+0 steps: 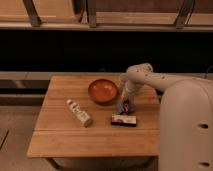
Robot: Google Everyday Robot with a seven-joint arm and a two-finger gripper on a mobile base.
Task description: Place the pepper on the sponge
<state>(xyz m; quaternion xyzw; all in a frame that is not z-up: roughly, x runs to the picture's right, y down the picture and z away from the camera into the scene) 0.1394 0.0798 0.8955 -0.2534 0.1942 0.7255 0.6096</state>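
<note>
The light-blue sponge (120,108) lies on the wooden table (65,135), right of the orange bowl. A small dark-red pepper (128,106) shows over the middle of the sponge, directly under my gripper (125,101). I cannot tell whether the pepper rests on the sponge or is still held. The white arm reaches in from the right and bends down to the gripper, hiding part of the sponge.
A round orange bowl (103,91) stands just left of the gripper. A white bottle (79,112) lies on its side at centre-left. A dark flat box with a white-orange label (124,120) sits just in front of the sponge. The robot's white body (187,130) fills the right.
</note>
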